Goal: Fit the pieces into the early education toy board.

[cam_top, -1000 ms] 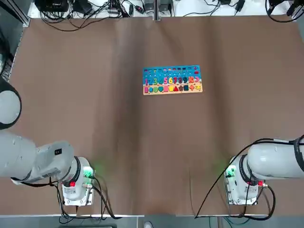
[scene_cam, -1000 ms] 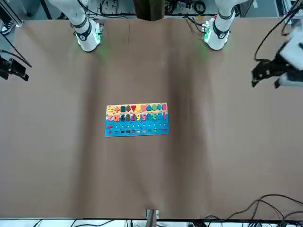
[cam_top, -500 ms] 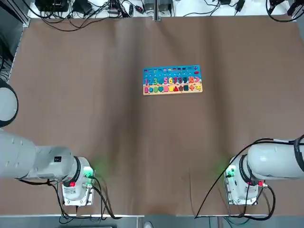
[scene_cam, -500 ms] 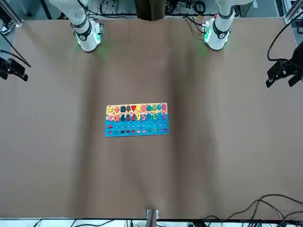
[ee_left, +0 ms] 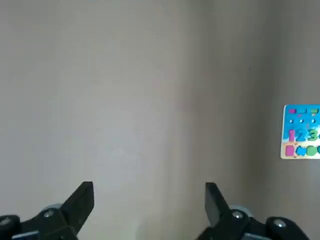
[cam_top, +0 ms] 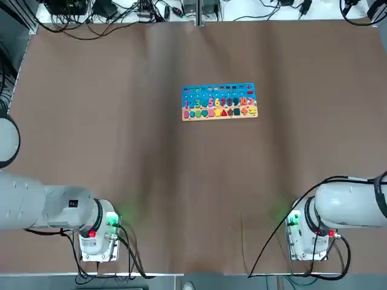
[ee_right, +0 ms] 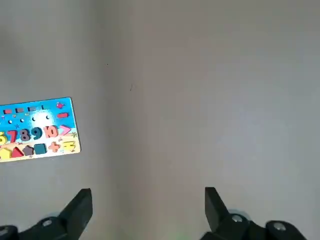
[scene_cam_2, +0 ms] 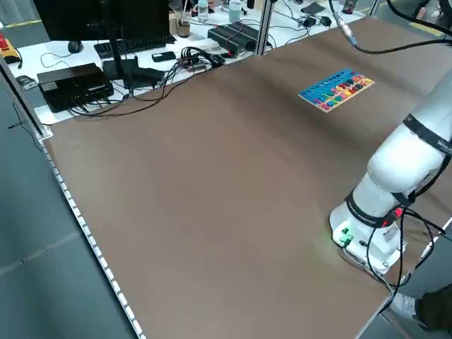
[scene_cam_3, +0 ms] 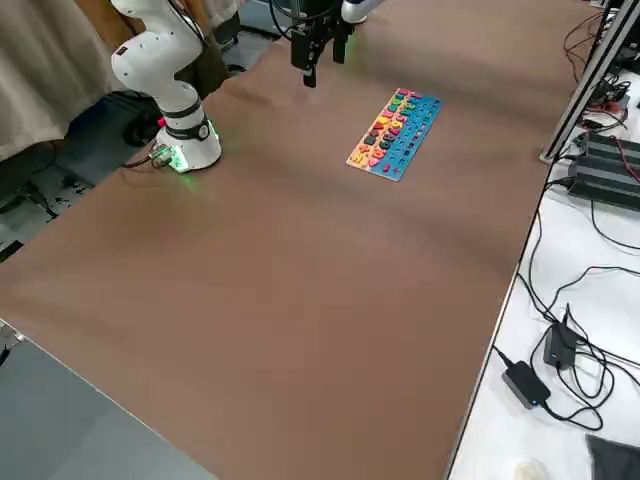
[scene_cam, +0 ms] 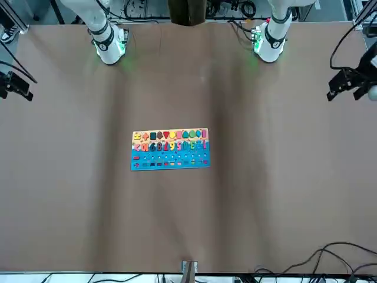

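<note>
The early education toy board [cam_top: 219, 101] lies flat at the table's far centre, blue on top with a tan lower strip, its rows holding coloured numbers and shapes [scene_cam: 169, 149]. No loose pieces show on the table. My left gripper [scene_cam: 352, 82] hovers high over the table's left edge, far from the board. Its wrist view shows it open [ee_left: 147, 200] with nothing between the fingers and the board [ee_left: 301, 131] far off. My right gripper [scene_cam: 15, 86] hangs at the table's right edge, open [ee_right: 147, 202] and holding nothing, with the board [ee_right: 37, 130] distant.
The two arm bases [cam_top: 97, 241] [cam_top: 311, 241] stand at the near edge. Wide bare brown tabletop [cam_top: 193, 181] surrounds the board. Cables and electronics [scene_cam_2: 70, 81] sit beyond the far edge, and more cables and power bricks [scene_cam_3: 560, 350] lie off the table's side.
My left gripper has swung outward toward the table's left edge and drifted slightly back toward its base. The right arm has shifted slightly outward, and the board has not moved.
</note>
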Tool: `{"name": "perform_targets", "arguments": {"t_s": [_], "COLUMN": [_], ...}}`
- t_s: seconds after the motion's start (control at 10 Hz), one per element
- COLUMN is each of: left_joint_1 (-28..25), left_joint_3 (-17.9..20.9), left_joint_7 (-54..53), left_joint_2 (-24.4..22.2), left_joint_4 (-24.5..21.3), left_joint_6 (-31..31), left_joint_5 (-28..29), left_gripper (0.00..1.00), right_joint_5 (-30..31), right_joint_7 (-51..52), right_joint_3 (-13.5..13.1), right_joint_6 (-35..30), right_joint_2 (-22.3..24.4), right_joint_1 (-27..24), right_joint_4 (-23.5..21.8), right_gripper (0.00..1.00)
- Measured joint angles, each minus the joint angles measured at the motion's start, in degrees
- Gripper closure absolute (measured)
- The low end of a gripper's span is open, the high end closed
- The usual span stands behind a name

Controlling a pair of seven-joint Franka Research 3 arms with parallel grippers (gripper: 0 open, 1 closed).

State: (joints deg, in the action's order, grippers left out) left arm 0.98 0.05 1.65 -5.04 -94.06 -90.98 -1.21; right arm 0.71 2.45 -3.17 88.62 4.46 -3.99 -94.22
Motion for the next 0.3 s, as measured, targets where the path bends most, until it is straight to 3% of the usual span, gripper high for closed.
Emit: {"name": "perform_targets", "arguments": {"t_s": [0.3], "left_joint_1": [0.1], "left_joint_3": [0.0], "left_joint_7": [-0.6], "left_joint_2": [-0.4], "left_joint_4": [-0.7], "left_joint_6": [0.0], "left_joint_5": [0.0], "left_gripper": [0.02], "right_joint_5": [0.0], "right_joint_7": [0.0], "right_joint_3": [-0.1], "right_joint_6": [0.0], "right_joint_2": [0.0], "right_joint_1": [0.0], "right_joint_4": [0.6], "right_gripper": [0.01]}}
